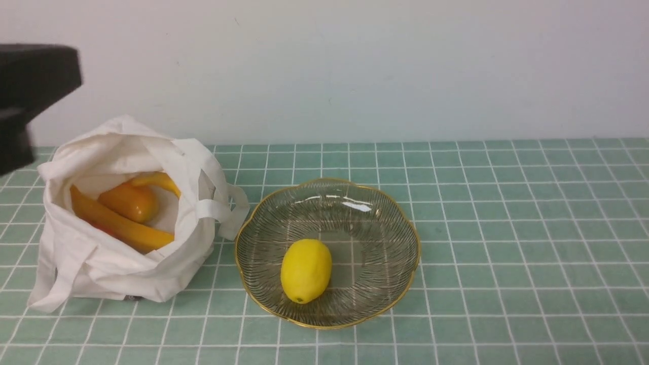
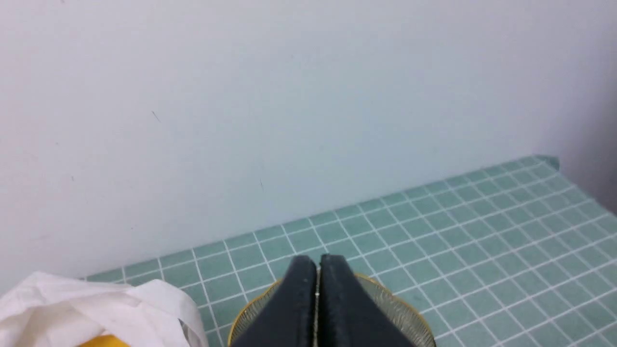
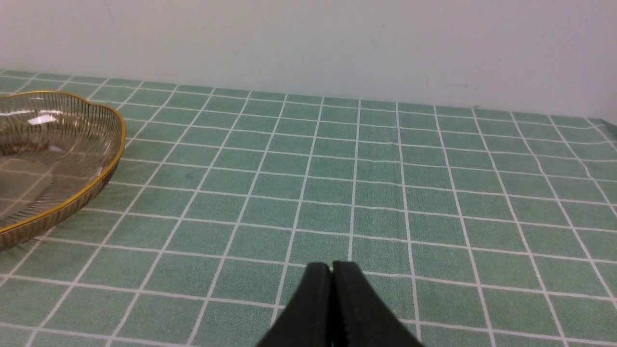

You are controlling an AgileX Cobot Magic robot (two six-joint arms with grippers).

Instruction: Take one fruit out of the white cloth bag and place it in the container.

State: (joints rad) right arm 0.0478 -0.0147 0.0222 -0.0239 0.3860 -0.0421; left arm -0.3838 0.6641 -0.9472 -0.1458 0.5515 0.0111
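Lemon (image 1: 305, 271) in glass dish (image 1: 375, 248), toward 8 o'clock of its center. White bag (image 1: 187, 243) at dish's 10 o'clock. Left gripper (image 2: 319, 262) and right gripper (image 3: 331, 270): jaws pressed together, both empty.

Yellow lemon (image 1: 305, 271), white bag (image 1: 121, 279), white-gridded green tablecloth (image 1: 507, 228).

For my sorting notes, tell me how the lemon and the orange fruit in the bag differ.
The lemon is bright yellow, while the orange fruit is deep orange.
The lemon sits in the glass dish; the orange fruit lies in the white bag.
The lemon is in full view, whereas the orange fruit is partly hidden behind a long fruit.
Both are smooth-looking and rounded.
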